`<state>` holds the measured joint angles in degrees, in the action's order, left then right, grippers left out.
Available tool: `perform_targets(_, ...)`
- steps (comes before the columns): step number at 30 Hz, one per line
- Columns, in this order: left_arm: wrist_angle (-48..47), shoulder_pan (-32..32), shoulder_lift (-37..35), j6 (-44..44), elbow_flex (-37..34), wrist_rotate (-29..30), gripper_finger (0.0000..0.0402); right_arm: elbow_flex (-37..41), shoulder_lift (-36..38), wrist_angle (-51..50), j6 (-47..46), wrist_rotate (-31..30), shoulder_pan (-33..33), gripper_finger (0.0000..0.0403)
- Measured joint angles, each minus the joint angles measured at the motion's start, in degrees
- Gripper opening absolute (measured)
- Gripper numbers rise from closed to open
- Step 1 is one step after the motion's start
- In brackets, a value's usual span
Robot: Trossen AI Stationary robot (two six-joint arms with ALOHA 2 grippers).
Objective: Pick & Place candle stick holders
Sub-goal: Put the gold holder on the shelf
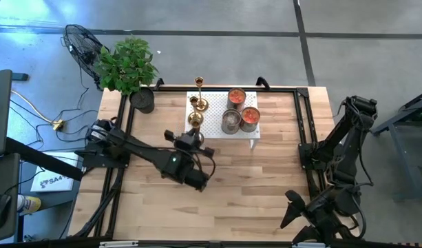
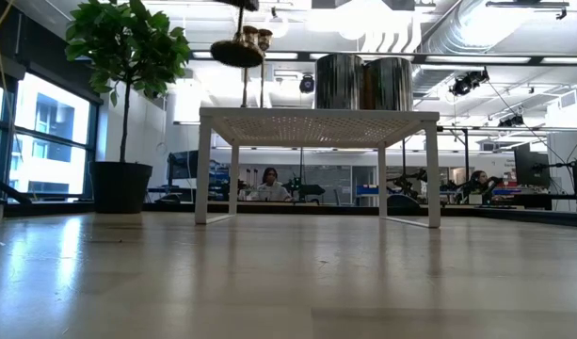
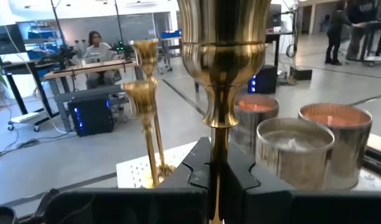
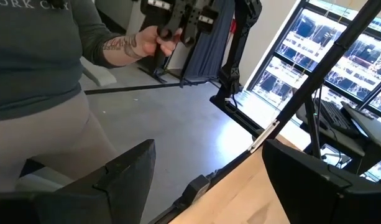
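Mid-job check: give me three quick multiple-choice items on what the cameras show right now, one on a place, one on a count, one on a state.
1. Where do the metal tins stand?
A. on the bare wood
B. on the white stand
C. on the floor

2. How many tins are there?
A. two
B. five
C. three

3. The left claw is:
A. shut on a candle stick holder
B. open and empty
C. out of every view

Answers:
1 B: the high view shows the tins on the stand's perforated top.
2 C: three round tins show from above, grouped together.
3 A: the left wrist view shows both fingers closed against the holder's gold stem.
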<state>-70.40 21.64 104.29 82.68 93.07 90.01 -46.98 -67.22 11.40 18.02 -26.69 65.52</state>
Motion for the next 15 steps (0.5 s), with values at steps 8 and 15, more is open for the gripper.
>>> perform_targets(8, 8.12, 2.02, 0.00, 6.06, -10.68, -0.15, 0.0003, 0.00, -0.02, 0.02, 0.46, -0.05, 0.00, 0.0291)
perform_targets(15, 11.36, 0.91, 0.00, 4.56, -12.60, 0.13, 0.0003, 0.00, 0.00, 0.02, 1.38, -0.09, -0.40, 0.0291)
